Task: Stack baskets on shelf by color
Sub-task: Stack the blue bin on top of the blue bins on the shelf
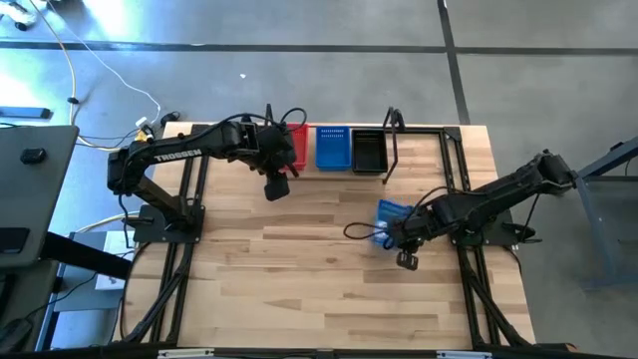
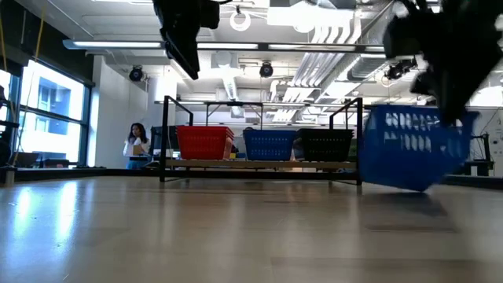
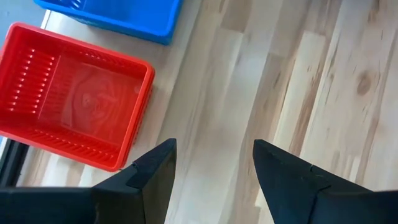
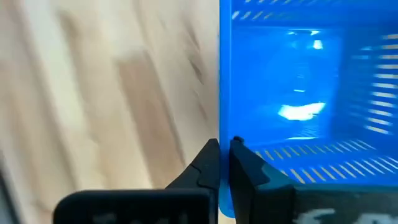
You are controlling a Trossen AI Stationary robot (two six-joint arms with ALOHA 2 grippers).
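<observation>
On the shelf [image 1: 429, 130] at the table's far edge stand a red basket [image 1: 296, 147], a blue basket [image 1: 332, 148] and a black basket [image 1: 368, 152] in a row; the low view shows them as red [image 2: 204, 142], blue [image 2: 269, 145] and black [image 2: 327, 145]. My left gripper [image 3: 214, 168] hovers open above the tabletop just near of the red basket [image 3: 71, 93]. My right gripper [image 4: 224, 158] is shut on another blue basket [image 1: 391, 215] near the table's right middle, seen tilted in the low view [image 2: 416, 145]. My right gripper pinches the blue basket's side wall at its rim [image 4: 224, 124], one finger [image 4: 249, 171] inside the basket and one [image 4: 202, 168] outside. The fingers come from above. The basket is lifted clear of the table and hangs tilted [image 2: 416, 145].
Black wire uprights [image 1: 392, 145] frame the shelf at its ends. The wood-plank tabletop [image 1: 299, 279] stretches wide toward the near edge. Beyond the table a person [image 2: 135, 145] stands in the room. Cables lie on the floor to the left.
</observation>
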